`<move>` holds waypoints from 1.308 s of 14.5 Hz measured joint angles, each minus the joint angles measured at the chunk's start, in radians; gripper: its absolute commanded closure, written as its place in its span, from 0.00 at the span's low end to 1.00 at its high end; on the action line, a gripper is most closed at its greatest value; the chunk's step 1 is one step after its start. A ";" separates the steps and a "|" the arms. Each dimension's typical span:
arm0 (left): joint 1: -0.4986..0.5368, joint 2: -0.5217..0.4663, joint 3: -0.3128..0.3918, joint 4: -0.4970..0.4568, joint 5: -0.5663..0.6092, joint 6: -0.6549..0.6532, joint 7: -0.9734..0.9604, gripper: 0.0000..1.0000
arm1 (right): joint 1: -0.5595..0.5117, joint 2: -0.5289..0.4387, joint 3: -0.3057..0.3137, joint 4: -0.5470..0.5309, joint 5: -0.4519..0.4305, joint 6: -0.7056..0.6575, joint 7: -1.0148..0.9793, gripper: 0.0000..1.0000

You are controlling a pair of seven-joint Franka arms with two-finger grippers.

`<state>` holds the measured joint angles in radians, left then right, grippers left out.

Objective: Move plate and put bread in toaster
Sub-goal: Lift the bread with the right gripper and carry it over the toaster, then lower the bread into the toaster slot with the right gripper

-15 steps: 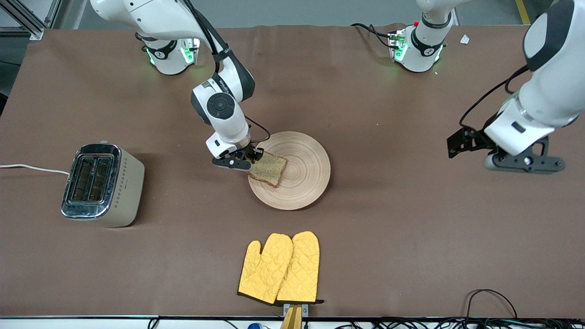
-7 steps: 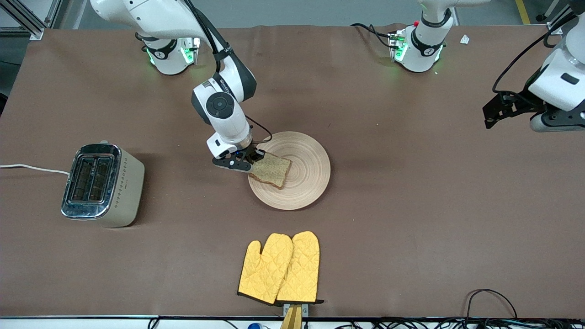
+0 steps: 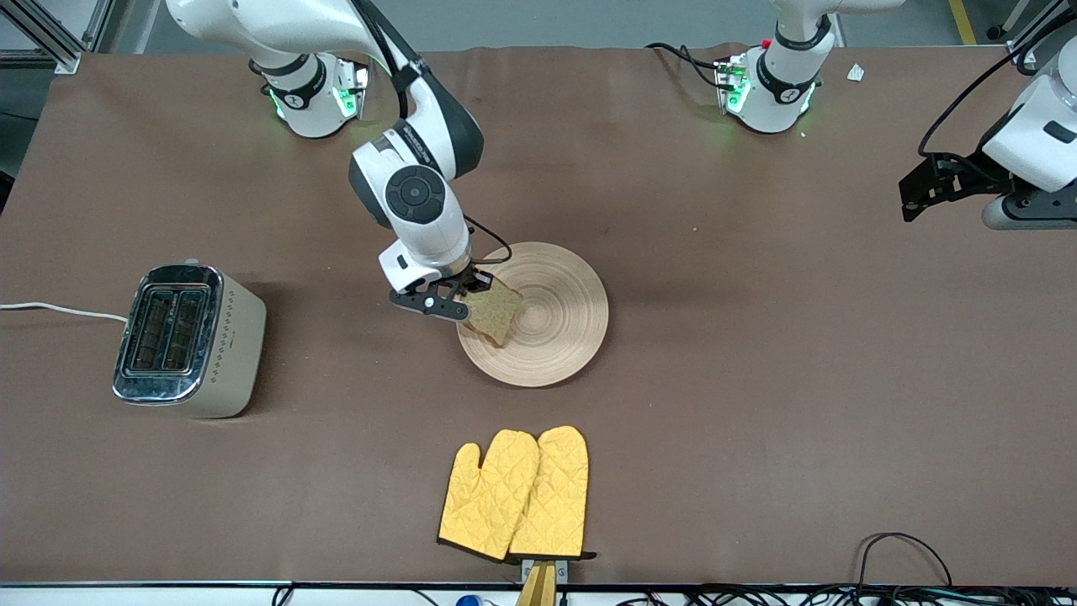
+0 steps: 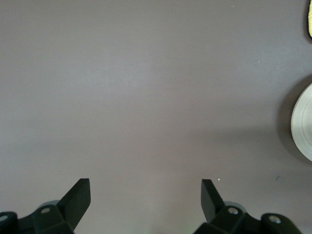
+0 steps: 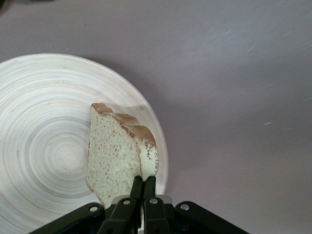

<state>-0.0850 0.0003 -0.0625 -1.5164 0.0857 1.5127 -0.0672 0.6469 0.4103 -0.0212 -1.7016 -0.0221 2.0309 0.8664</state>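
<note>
The round wooden plate (image 3: pixel 547 316) lies mid-table; it also shows in the right wrist view (image 5: pixel 48 146) and at the edge of the left wrist view (image 4: pixel 303 122). My right gripper (image 3: pixel 468 296) is shut on the brown speckled bread (image 3: pixel 495 311) at its edge and holds it tilted, lifted just over the plate's rim toward the right arm's end. In the right wrist view the bread (image 5: pixel 114 156) stands on edge between the fingers (image 5: pixel 137 187). The cream toaster (image 3: pixel 189 341) stands near the right arm's end of the table. My left gripper (image 3: pixel 917 192) is open and empty, high over the left arm's end.
A pair of yellow oven mitts (image 3: pixel 515 494) lies nearer to the front camera than the plate. The toaster's white cord (image 3: pixel 59 310) runs off the table's end. Cables (image 3: pixel 900 555) lie along the front edge.
My right gripper has lifted the bread's gripped edge and tilted the slice up off the plate. My left arm has swung away toward its end of the table and risen.
</note>
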 measured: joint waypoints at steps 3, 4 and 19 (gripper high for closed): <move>0.000 0.001 0.000 -0.002 -0.003 -0.001 0.007 0.00 | -0.007 -0.049 -0.035 0.113 -0.154 -0.222 -0.038 1.00; -0.002 0.001 0.000 -0.003 -0.003 -0.001 0.007 0.00 | -0.018 -0.068 -0.056 0.148 -0.177 -0.293 -0.090 1.00; 0.002 0.000 0.008 0.008 -0.007 -0.006 0.007 0.00 | -0.084 -0.129 -0.201 0.071 -0.891 -0.553 -0.553 1.00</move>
<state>-0.0825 0.0001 -0.0546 -1.5088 0.0786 1.5066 -0.0603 0.5632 0.2811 -0.2218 -1.6310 -0.9132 1.4783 0.3131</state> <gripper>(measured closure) 0.000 0.965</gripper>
